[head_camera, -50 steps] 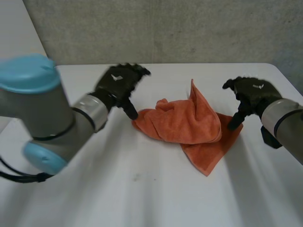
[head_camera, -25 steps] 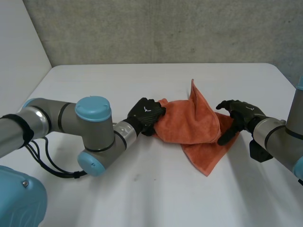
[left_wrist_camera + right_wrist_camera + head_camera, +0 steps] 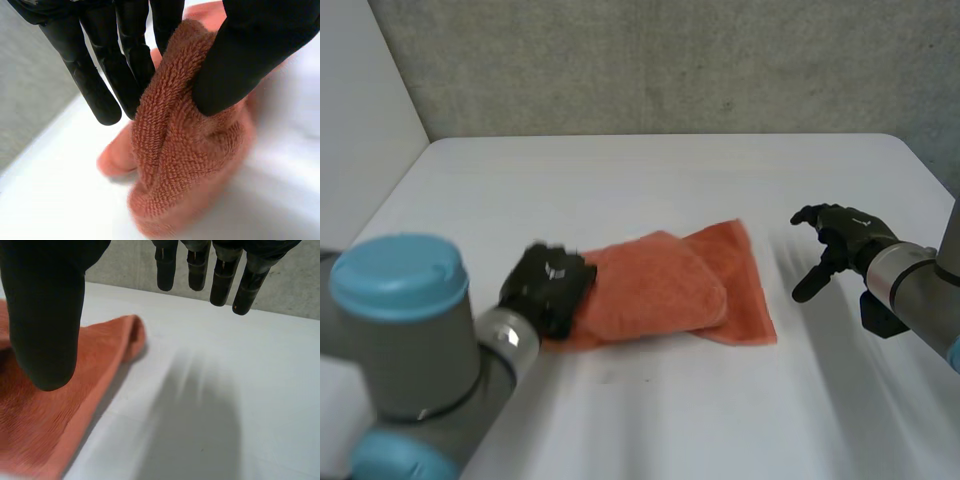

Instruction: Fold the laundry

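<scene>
I see the towel [image 3: 660, 295] lying left-to-right on the counter [image 3: 650, 180]; the left robot hand [image 3: 548, 288] pinches its end, and the right robot hand [image 3: 840, 232] is wide.

soft even lighting, bright white table [image 3: 650, 170], thin dark shadow under the orange towel [image 3: 660, 285]

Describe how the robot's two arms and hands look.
The left arm is a thick grey tube whose rounded joint wears a light-blue cap; a shiny silver cuff joins it to the matte black left hand, which bears a small white mark on its back. The right arm is grey too, ending in a matching black right hand with slim, segmented fingers.
</scene>
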Motion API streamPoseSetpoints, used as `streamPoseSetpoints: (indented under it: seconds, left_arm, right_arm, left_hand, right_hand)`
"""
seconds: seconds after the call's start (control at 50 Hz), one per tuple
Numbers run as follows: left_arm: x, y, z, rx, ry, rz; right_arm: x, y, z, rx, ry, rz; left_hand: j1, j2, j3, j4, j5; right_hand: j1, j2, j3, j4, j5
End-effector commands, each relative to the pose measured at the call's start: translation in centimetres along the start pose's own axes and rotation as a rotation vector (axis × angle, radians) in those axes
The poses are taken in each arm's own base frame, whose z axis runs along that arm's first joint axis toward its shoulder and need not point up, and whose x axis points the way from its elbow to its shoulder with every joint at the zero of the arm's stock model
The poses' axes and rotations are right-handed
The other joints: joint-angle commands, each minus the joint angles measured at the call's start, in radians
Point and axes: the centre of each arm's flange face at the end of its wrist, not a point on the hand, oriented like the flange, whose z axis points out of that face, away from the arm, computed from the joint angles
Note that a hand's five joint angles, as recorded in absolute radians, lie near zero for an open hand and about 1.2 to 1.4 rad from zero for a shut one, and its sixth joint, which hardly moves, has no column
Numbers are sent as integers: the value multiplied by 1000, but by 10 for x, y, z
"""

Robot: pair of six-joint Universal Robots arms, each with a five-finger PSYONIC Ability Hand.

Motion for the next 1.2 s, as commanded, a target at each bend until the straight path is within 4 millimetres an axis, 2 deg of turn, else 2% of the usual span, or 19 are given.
streamPoseSetpoints:
  seconds: [0.02, 0.08, 0.14, 0.24, 0.34, 0.36, 0.38, 0.5, 0.6, 0.66, 0.92, 1.02, 1.16, 1.2]
  left_arm:
    - [30, 15, -38, -106, 135, 24]
    - [33, 5, -41, -98, 156, 36]
    - [31, -12, -39, -48, 149, 40]
    - [27, -51, -23, 83, 126, 40]
    - [27, -73, 9, 149, 106, 48]
    - [27, -73, 9, 150, 106, 48]
    - [28, -82, 24, 179, 99, 56]
    - [36, -96, 60, 283, 126, 92]
    - [45, -94, 90, 343, 168, 106]
    - [46, -89, 100, 343, 174, 106]
    - [41, -43, 143, 268, 212, 94]
    - [32, -32, 151, 236, 203, 86]
    - [38, -19, 144, 168, 284, 105]
    - [39, -17, 142, 154, 300, 112]
  right_arm:
    - [-1, 4, -1, -13, -2, -15]
    - [-1, 5, -1, -16, 0, -24]
    - [0, 6, -1, -21, 1, -32]
    - [2, 8, -1, -25, 7, -30]
    - [2, 8, -2, -26, 5, -31]
    - [2, 8, -2, -28, 5, -30]
    - [2, 8, -2, -26, 3, -29]
    - [-1, 12, -3, -39, -9, -33]
    - [-2, 16, -2, -52, -13, -37]
    - [-2, 18, -2, -56, -12, -52]
    - [-2, 23, -2, -73, -13, -85]
    - [-2, 22, -2, -71, -13, -86]
    - [-1, 21, -2, -68, -10, -85]
    - [-1, 22, -1, -69, -10, -84]
  left_hand:
    - [-613, -690, -679, -688, -629]
    - [-871, -948, -937, -946, -887]
    - [-881, -958, -947, -956, -897]
    - [-872, -949, -939, -947, -888]
    - [-866, -943, -933, -941, -882]
    - [-866, -943, -933, -941, -882]
    - [-863, -941, -930, -938, -879]
    - [-819, -897, -886, -894, -835]
    - [-690, -768, -757, -766, -706]
    - [-661, -738, -727, -736, -677]
    - [-705, -782, -771, -780, -721]
    - [-702, -779, -768, -777, -718]
    - [-634, -712, -701, -710, -650]
    - [-553, -630, -619, -628, -569]
  right_hand:
    - [-36, -52, -42, -61, -63]
    - [-36, -52, -42, -61, -63]
    - [-36, -52, -42, -61, -63]
    - [-36, -52, -42, -61, -63]
    - [-36, -52, -42, -61, -63]
    - [-36, -52, -42, -61, -63]
    - [-36, -52, -42, -61, -63]
    - [-36, -52, -42, -61, -63]
    - [-36, -52, -42, -61, -63]
    - [-36, -52, -42, -61, -63]
    - [-36, -52, -42, -61, -63]
    - [-36, -52, -42, -61, -63]
    - [-36, -52, -42, -61, -63]
    - [-36, -52, -42, -61, -63]
